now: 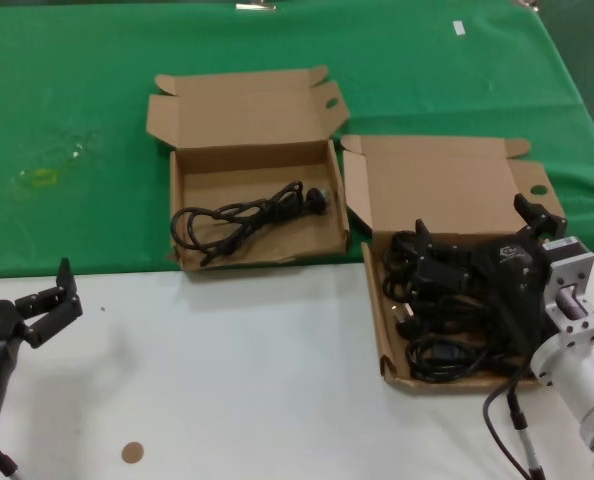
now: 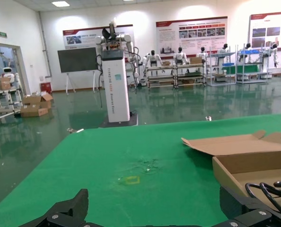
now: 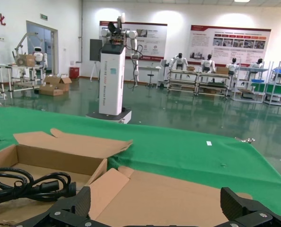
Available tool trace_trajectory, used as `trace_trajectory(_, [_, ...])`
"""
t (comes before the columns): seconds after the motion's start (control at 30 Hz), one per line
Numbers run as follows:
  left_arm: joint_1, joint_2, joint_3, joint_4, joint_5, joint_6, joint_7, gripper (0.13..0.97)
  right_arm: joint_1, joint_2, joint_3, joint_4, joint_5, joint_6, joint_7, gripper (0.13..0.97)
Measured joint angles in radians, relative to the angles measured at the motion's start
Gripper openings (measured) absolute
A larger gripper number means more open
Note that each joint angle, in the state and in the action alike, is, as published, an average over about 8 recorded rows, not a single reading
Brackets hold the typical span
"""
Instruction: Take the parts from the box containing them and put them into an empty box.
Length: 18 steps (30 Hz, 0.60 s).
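Two alike brown cardboard boxes stand open. The right box (image 1: 375, 300) holds a pile of several black cables (image 1: 447, 345). The left box (image 1: 247, 120) holds one black cable (image 1: 242, 215). My right gripper (image 1: 474, 220) is open and empty, just above the pile in the right box. In the right wrist view the gripper (image 3: 157, 208) faces that box's lid (image 3: 178, 198), with the left box (image 3: 60, 163) and its cable (image 3: 31, 187) beyond. My left gripper (image 1: 42, 295) is open and empty over the white table at the near left. The left wrist view shows the left box (image 2: 254, 163).
The boxes lie at the edge between the green cloth (image 1: 77, 100) and the white table (image 1: 227, 380). A yellow mark (image 1: 42, 177) is on the cloth at the left. A small brown disc (image 1: 131, 452) lies on the table near my left arm.
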Motion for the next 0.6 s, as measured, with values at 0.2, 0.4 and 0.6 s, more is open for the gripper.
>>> trace_trajectory(0.2, [0.0, 0.0, 0.0, 0.0, 0.0, 0.0, 0.0, 0.966, 0.0, 0.0, 0.0, 0.0, 0.0, 0.0, 0.0, 0.966])
trace_trajectory(0.4, [0.0, 0.0, 0.0, 0.0, 0.0, 0.0, 0.0, 0.966, 0.0, 0.0, 0.0, 0.0, 0.0, 0.0, 0.0, 0.966])
trace_trajectory(0.6, [0.0, 0.0, 0.0, 0.0, 0.0, 0.0, 0.0, 0.966, 0.0, 0.0, 0.0, 0.0, 0.0, 0.0, 0.0, 0.966])
